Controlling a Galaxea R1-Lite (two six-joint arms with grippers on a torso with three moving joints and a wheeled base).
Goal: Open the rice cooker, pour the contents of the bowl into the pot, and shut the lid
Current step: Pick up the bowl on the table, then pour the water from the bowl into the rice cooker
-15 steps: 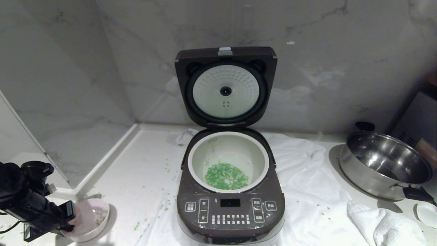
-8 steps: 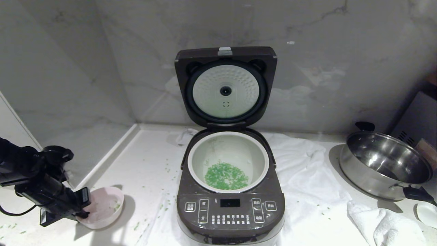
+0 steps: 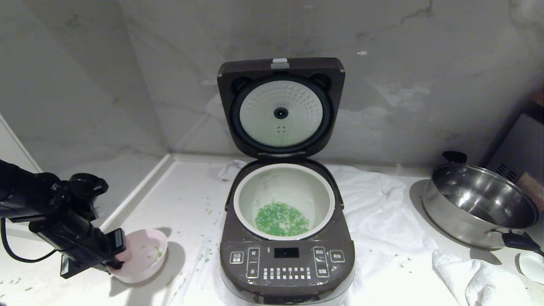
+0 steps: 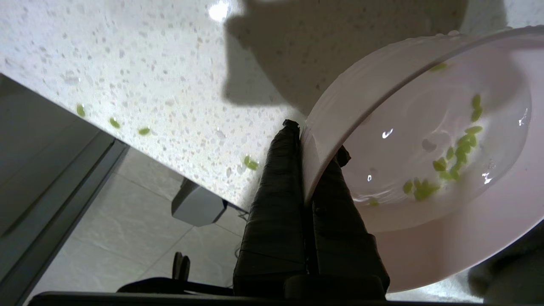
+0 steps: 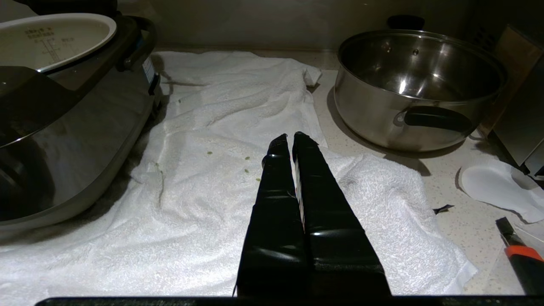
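The left tool is pinching the rim of the bowl, one finger inside and one outside, at the table's front left. The round pale pink bowl is glistening inside, a few green bits clinging there. Beside it the dark rice cooker is standing with its lid raised, green bits lying in the off-white pot. The right tool is hanging pressed together over a white towel.

Steel pan right — white towel spread on counter.
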